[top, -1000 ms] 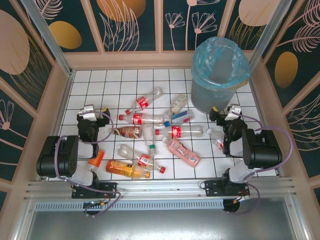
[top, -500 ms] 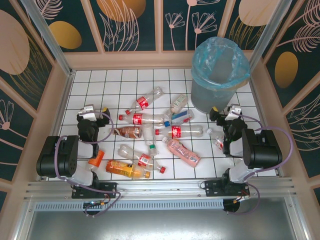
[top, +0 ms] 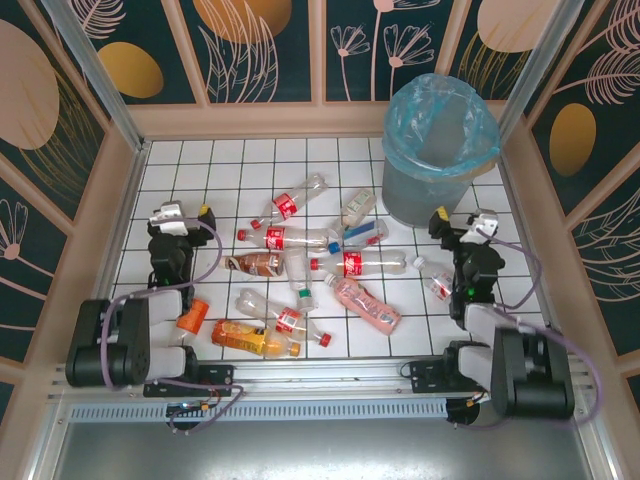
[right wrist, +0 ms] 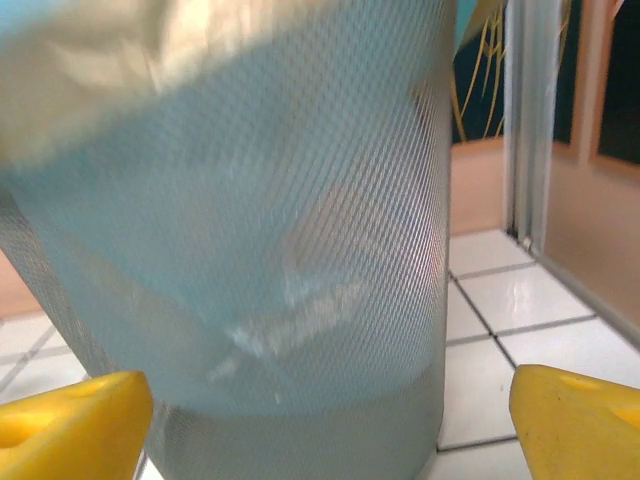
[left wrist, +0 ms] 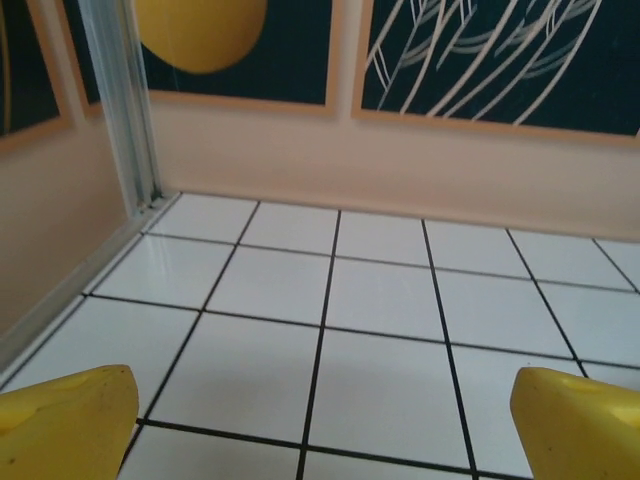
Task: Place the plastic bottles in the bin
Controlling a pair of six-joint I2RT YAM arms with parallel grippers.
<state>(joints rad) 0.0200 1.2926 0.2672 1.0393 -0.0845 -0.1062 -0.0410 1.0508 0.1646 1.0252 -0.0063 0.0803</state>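
**A:** How do the jaws stand?

**B:** Both are spread wide and both are empty. The left gripper [left wrist: 320,430] has only bare white tiles [left wrist: 380,300] between its yellow fingertips [left wrist: 60,415]. The right gripper [right wrist: 320,430] looks straight at the grey mesh wall of the bin [right wrist: 260,260], close up.

**A:** And the plastic bottles?

**B:** The plastic bottles [top: 320,262] lie on their sides in a loose heap mid-table, between the 2 arms. The bin looks empty from above. 1 clear bottle [top: 432,278] lies just beside the right arm, and 1 orange bottle [top: 192,318] lies beside the left.

**A:** What worries you?

**B:** I'd judge 3 things. The right gripper is so near the bin that a forward move could shove or tip it. Round bottles may roll away from an off-centre pinch. Several bottles also cross each other, so lifting 1 could scatter its neighbours, and the blue liner [top: 440,100] might snag a low drop.
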